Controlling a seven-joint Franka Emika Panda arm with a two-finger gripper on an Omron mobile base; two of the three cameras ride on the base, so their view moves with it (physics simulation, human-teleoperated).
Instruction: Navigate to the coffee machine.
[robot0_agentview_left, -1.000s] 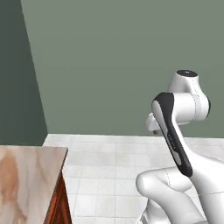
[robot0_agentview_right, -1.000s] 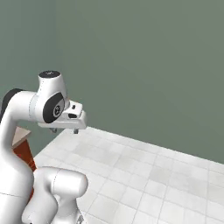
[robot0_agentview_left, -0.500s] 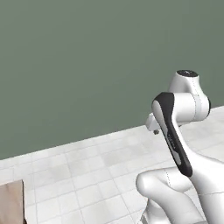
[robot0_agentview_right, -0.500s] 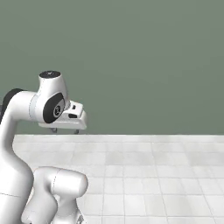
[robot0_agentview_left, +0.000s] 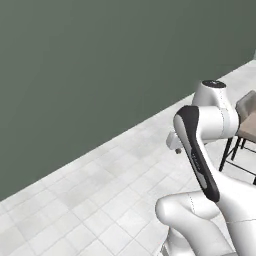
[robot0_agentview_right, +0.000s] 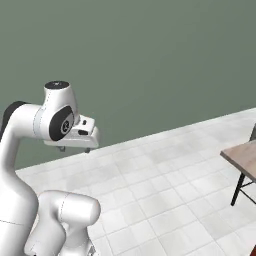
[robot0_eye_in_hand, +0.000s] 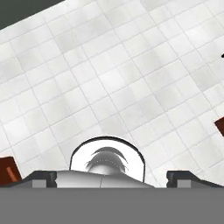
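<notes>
The coffee machine is out of view. My gripper (robot0_eye_in_hand: 113, 176) points down at the white tiled floor, its two dark fingertips (robot0_eye_in_hand: 43, 177) set wide apart with nothing between them. In the base views the gripper (robot0_agentview_left: 175, 144) (robot0_agentview_right: 75, 146) hangs folded close to the arm, high above the floor and in front of a plain grey-green wall (robot0_agentview_left: 90, 70).
White tiled floor (robot0_agentview_right: 165, 185) stretches ahead to the wall. A wooden table top on a red-brown base stands at the right. A grey stool with dark legs (robot0_agentview_left: 246, 120) shows at the right edge behind the arm. Small red-brown pieces (robot0_eye_in_hand: 8, 169) sit at the hand view's edges.
The whole scene has swung as the base turned: the wooden counter at the left is gone, and a stool and table have come in at the right. The arm's pose is unchanged.
</notes>
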